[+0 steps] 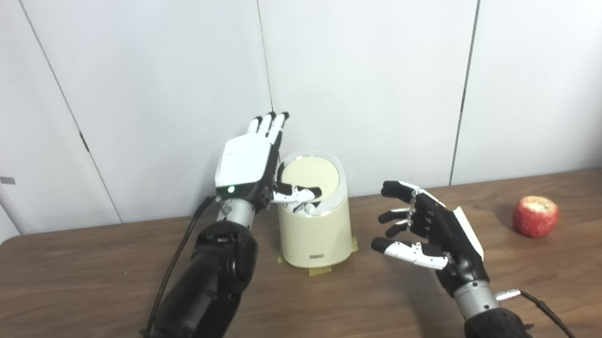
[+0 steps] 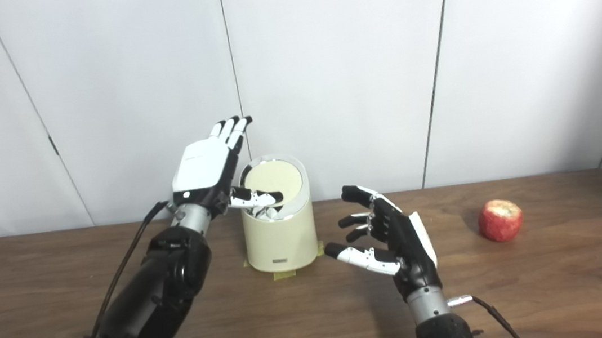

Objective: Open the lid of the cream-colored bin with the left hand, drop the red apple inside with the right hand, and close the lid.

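I am holding my left hand (image 1: 246, 161) raised just beside the cream-colored bin (image 1: 314, 221), its fingers (image 1: 271, 124) stretched straight upward, apart and grasping nothing, while the thumb (image 1: 295, 193) is reaching across in front of the bin's lid (image 1: 311, 179), which is still down, covering the bin's opening. I cannot tell whether the thumb is touching the lid. My right hand (image 1: 437, 233) is hovering over the wooden table (image 1: 67, 309) with its fingers loosely curled, spread and empty, pointing toward the bin. The red apple (image 1: 535, 216) is lying on the table well off behind the back of that hand.
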